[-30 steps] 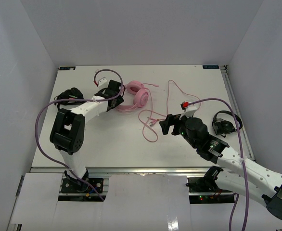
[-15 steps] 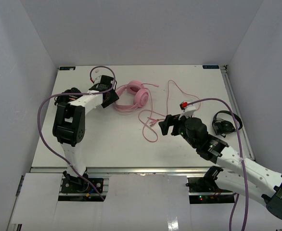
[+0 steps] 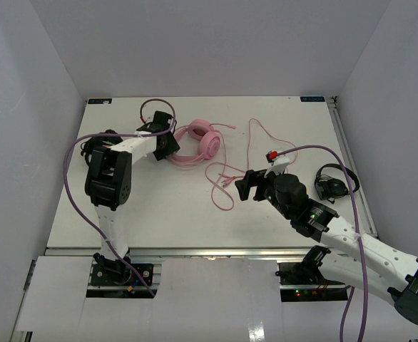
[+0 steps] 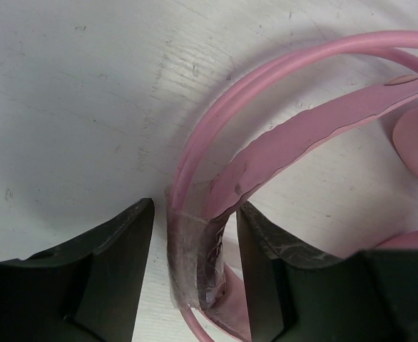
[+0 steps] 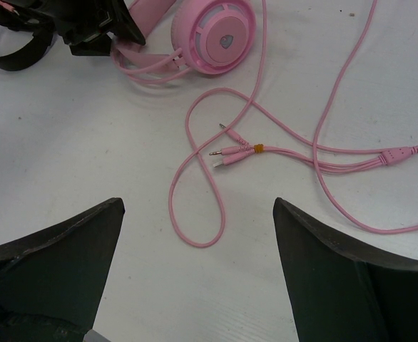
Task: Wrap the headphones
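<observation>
Headphones [image 3: 207,142] lay flat at the far middle of the table [image 3: 159,206].
Their long axis ran left-right, headband leftward, cups rightward. The left gripper [image 4: 195,206] stood part open astride the headband, not clamped; the right gripper [image 5: 195,206] gaped wide and empty above the cable [image 5: 398,152].

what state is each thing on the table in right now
left tool: open, straddling the headband
right tool: open wide, empty, above the cable
headphones: lying on the table, not wrapped
cable: sprawled in loose loops
right black headset: lying by the table's right edge
left black headset: lying on the table, partly hidden
</observation>
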